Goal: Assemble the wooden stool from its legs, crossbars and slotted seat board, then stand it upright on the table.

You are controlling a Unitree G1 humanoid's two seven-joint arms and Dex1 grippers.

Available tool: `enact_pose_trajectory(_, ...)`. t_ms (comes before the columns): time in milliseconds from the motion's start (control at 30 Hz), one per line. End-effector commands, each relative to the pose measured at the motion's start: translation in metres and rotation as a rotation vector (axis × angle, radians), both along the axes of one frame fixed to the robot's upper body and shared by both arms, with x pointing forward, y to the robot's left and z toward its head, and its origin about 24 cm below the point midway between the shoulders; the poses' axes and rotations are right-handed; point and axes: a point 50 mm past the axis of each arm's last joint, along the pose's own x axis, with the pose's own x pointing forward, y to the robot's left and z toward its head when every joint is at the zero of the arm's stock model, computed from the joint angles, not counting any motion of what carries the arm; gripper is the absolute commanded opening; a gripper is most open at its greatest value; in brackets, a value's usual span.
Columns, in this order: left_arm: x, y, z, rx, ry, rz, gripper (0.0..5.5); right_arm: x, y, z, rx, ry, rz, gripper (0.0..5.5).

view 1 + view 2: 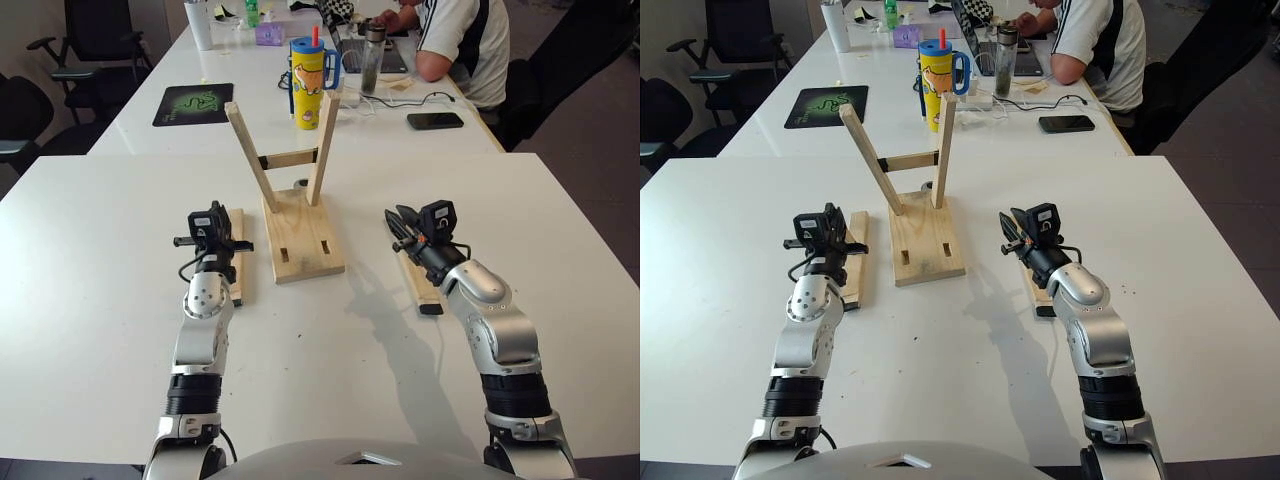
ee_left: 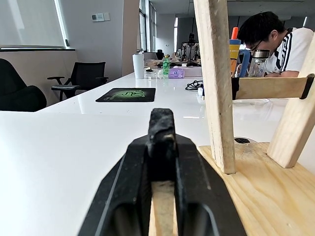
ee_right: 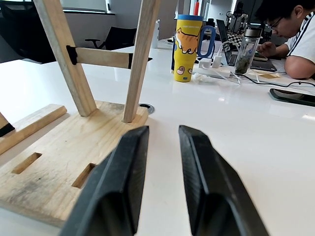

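The slotted seat board (image 1: 302,238) lies flat mid-table. Two legs (image 1: 250,155) rise tilted from its far end, joined by a crossbar (image 1: 290,158); two slots near its front end stand empty (image 3: 84,175). Left of the board lies a loose leg piece (image 1: 238,270) on the table. My left gripper (image 1: 212,232) sits over it, fingers (image 2: 127,172) shut on the wood (image 2: 162,209). Right of the board, my right gripper (image 1: 403,226) hovers low and open (image 3: 162,142), nothing between its fingers. Another wooden piece (image 1: 422,288) lies under the right forearm.
Beyond the table's far edge is a second table with a yellow cup (image 1: 308,80), a phone (image 1: 434,120), a dark mouse pad (image 1: 193,103), bottles and a seated person. A round cable hole (image 3: 144,105) sits just past the seat board. Chairs stand at the left.
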Motion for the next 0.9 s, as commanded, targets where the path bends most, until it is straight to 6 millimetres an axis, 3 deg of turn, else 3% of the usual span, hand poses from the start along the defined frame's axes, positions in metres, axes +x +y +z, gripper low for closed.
enact_pose_trajectory(33,-0.027,0.011,-0.058,-0.023,0.275,0.035,0.40,0.002,-0.002,0.002,0.009,-0.005,-0.021,1.14)
enact_pose_trajectory(100,-0.020,0.015,-0.042,0.018,0.190,0.039,0.80,0.002,-0.003,0.002,0.009,-0.006,-0.023,1.14)
enact_pose_trajectory(333,0.011,0.006,0.050,0.069,-0.147,-0.016,1.77,0.001,-0.003,0.001,0.008,-0.005,-0.028,1.14)
enact_pose_trajectory(533,0.016,0.004,0.104,0.103,-0.307,-0.037,1.77,0.001,-0.001,0.001,0.011,-0.009,-0.027,1.14)
enact_pose_trajectory(767,0.035,0.016,0.171,0.096,-0.430,-0.066,1.77,0.001,-0.001,0.001,0.011,-0.014,-0.025,1.14)
enact_pose_trajectory(833,0.039,0.020,0.181,0.104,-0.423,-0.071,1.77,0.002,-0.001,0.002,0.009,-0.016,-0.024,1.14)
enact_pose_trajectory(900,0.043,0.023,0.176,0.104,-0.368,-0.076,1.77,0.002,-0.002,0.002,0.007,-0.016,-0.025,1.14)
